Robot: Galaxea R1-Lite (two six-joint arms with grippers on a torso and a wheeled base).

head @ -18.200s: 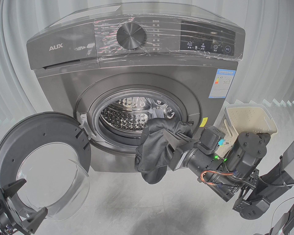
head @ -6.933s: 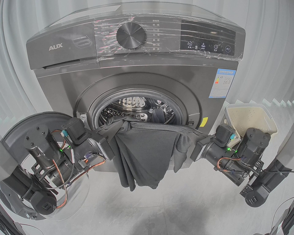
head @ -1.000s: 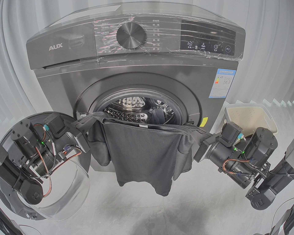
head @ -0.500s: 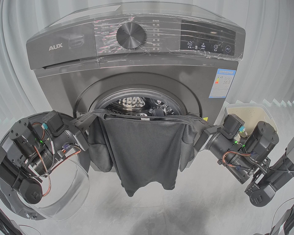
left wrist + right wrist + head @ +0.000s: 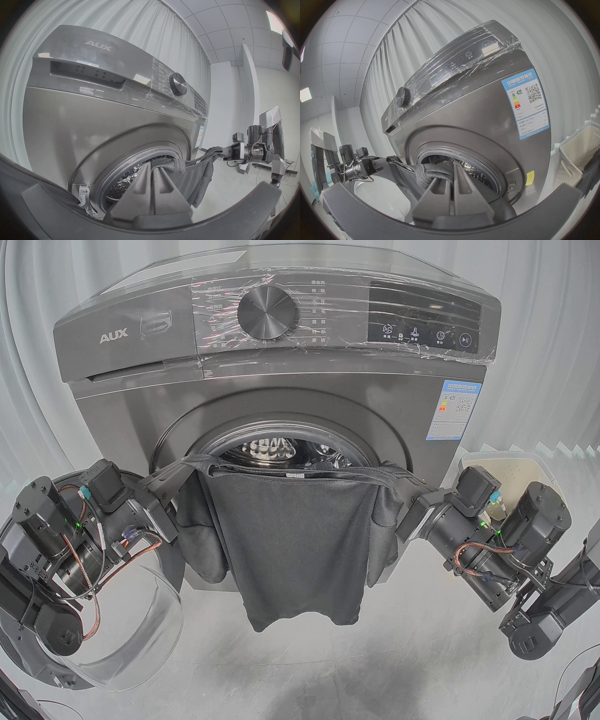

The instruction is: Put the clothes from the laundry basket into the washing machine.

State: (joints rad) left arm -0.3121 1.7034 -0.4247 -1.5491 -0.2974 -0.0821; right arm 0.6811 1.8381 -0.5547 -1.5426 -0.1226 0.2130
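1. While two pincers hold it, each closed tight on the fabric, one dark shirt (image 5: pixel 294 540) hangs spread before the drum mouth of the one washing machine (image 5: pixel 269 396)
2. At one shoulder the left gripper (image 5: pixel 186 465) pinches the top edge; the right gripper (image 5: pixel 400 476) pinches the other shoulder
3. One door (image 5: pixel 150 615) stands swung open at the robot's left
4. One cream laundry basket (image 5: pixel 519 468) stands just beside the machine, at the right

You face a pale pleated curtain (image 5: pixel 550 365) that hangs from the ceiling down to the floor across the back. Under you lies a smooth light-grey floor (image 5: pixel 375 671). Overhead you have a white tiled ceiling (image 5: pixel 231 28) with a lit panel (image 5: pixel 273 20). A plain white wall (image 5: pixel 220 103) begins where the curtain ends.
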